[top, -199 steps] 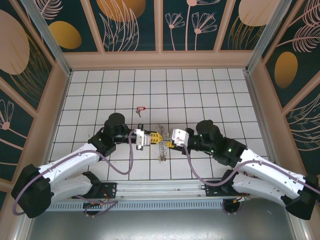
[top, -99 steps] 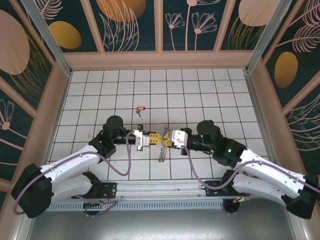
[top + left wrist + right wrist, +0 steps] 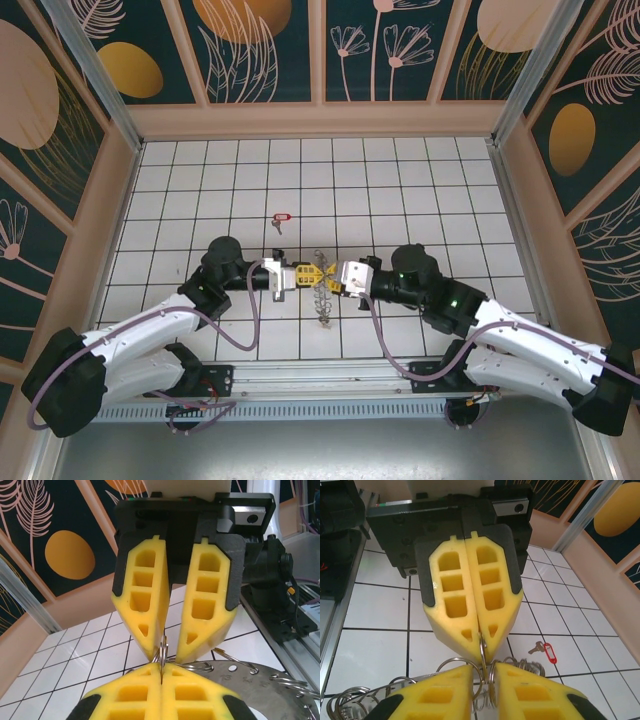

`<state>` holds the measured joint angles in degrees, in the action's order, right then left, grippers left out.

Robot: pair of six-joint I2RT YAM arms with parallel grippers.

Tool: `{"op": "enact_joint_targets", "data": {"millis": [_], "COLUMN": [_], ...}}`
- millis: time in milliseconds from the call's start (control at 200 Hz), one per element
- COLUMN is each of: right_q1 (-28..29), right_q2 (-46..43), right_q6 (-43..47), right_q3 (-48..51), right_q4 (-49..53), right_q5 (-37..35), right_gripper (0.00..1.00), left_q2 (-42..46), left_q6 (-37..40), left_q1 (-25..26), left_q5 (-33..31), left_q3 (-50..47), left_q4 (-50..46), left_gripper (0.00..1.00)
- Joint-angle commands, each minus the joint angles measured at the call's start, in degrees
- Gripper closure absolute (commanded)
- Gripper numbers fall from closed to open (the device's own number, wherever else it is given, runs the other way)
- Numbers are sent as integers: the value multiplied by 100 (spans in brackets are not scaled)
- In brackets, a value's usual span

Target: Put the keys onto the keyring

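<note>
The left pincer (image 3: 296,273) is pressed together on a thin wire loop at the keyring's rim. It meets the right pincer (image 3: 336,279) tip to tip; that one's yellow pads stand a sliver apart around wire loops of the same rim. The keyring (image 3: 260,680) sits between and just under the two tips: a flat grey metal disc pierced with small round holes, its edge fringed with silvery wire loops that bunch towards the arm bases. The key (image 3: 536,648) lies flat on the white-tiled tabletop (image 3: 420,180), beyond the keyring on the far side and towards the left arm, well apart from it; it is tiny and silvery, joined to a small red tag (image 3: 549,653) with a pale window
</note>
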<state>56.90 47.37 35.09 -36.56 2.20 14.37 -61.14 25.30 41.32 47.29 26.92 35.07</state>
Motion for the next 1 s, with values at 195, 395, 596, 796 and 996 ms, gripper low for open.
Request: {"op": "enact_joint_targets", "data": {"millis": [195, 395, 596, 796, 996], "right_q1": [55, 63, 63, 67, 70], "right_q2": [-624, -592, -541, -899, -1140], "right_q6": [-313, -371, -284, -364, -685], "right_q3": [272, 263, 228, 533, 858], "right_q4": [40, -108, -66, -361, -788], "right_q5": [221, 435, 353, -725, -793], "right_gripper": [89, 90, 88, 84, 81], "left_q2": [139, 110, 120, 129, 121], "left_q6": [-698, -739, -852, -938, -987], "left_q1": [32, 34, 26, 28, 34], "left_q5": [382, 449, 485, 637, 628], "left_q3": [-14, 38, 33, 42, 40], "left_q4": [1168, 1151, 1230, 1223, 1255], "left_gripper": [100, 100, 100, 100, 100]}}
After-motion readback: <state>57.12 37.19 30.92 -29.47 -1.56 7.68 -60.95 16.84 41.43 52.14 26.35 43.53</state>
